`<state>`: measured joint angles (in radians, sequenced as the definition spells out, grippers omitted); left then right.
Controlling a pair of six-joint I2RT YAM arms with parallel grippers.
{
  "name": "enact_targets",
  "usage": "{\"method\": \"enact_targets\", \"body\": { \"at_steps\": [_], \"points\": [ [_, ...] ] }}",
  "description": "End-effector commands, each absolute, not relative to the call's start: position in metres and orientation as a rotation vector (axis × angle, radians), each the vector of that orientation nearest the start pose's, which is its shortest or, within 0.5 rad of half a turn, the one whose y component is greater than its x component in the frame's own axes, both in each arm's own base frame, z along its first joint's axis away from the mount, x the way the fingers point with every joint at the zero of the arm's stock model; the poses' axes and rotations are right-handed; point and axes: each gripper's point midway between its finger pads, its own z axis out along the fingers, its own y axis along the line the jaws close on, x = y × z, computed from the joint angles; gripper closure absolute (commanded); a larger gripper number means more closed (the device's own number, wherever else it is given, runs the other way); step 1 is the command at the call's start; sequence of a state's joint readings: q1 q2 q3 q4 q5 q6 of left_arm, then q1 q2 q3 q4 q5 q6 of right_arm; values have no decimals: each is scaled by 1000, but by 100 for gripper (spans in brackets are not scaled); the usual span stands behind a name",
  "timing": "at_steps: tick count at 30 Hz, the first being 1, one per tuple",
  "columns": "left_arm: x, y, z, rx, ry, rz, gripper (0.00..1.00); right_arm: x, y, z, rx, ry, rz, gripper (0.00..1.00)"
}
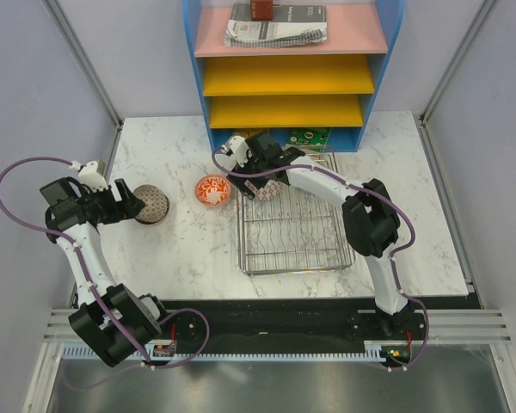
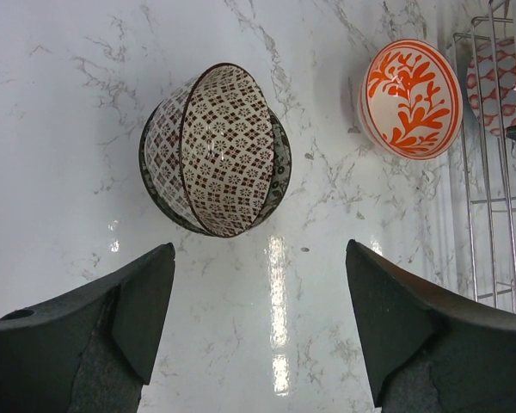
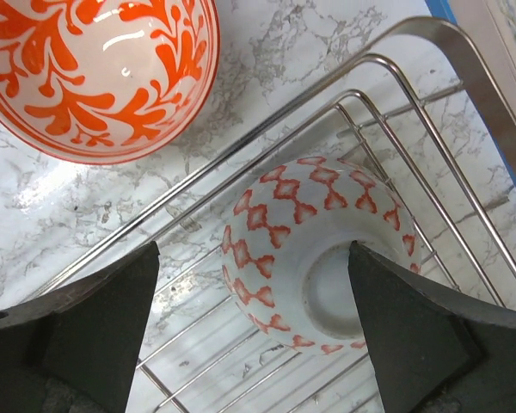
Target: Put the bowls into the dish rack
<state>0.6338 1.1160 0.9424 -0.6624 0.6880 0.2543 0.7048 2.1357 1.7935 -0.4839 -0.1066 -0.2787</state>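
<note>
Task progress, early stage. White-and-red bowl loaded upside down in far-left corner of dish rack. Left on desk: red-orange bowl, grey-brown bowl. Right tool spread over racked bowl; left tool spread, facing grey-brown bowl.

Right wrist view: red-orange bowl, dish rack cropped by edges.
</note>
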Motion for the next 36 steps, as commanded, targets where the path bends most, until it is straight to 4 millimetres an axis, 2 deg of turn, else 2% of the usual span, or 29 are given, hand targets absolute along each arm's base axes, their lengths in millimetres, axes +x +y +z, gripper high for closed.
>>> {"method": "enact_targets", "body": {
  "at_steps": [1,8,18,19,21,22,23,24,26,27,29,30,31,33,35,36],
  "points": [
    [285,91,183,-124,2187,-274,13,412,381,90,-1212,2118,411,2],
    [289,107,162,-159,2226,-207,14,423,398,97,-1209,2076,456,2],
    [297,124,139,-192,2260,-162,16,436,396,94,-1207,2045,387,2],
    [297,124,136,-194,2266,-163,16,435,396,103,-1200,2034,389,2],
    [299,127,133,-196,2270,-152,17,429,391,105,-1203,2041,395,2],
    [300,129,132,-196,2271,-149,18,427,390,120,-1193,2021,398,2],
    [302,130,130,-193,2271,-149,18,422,385,120,-1191,2034,391,2],
    [303,132,129,-194,2273,-146,19,419,381,138,-1180,2010,393,2],
    [308,134,130,-186,2264,-140,20,411,372,140,-1179,2020,381,2],
    [309,136,130,-191,2259,-137,21,406,368,155,-1170,1998,382,2],
    [313,138,130,-193,2255,-147,21,397,359,154,-1176,2011,375,2],
    [315,137,129,-189,2256,-157,22,394,355,168,-1164,1989,371,2],
    [317,137,130,-189,2257,-166,22,389,349,163,-1170,2004,363,2],
    [320,137,129,-197,2255,-179,22,383,343,173,-1168,1989,356,2],
    [323,137,131,-198,2251,-183,22,376,336,168,-1178,2002,346,2],
    [324,139,132,-203,2248,-175,23,374,333,172,-1173,1994,346,2]
  ]
}}
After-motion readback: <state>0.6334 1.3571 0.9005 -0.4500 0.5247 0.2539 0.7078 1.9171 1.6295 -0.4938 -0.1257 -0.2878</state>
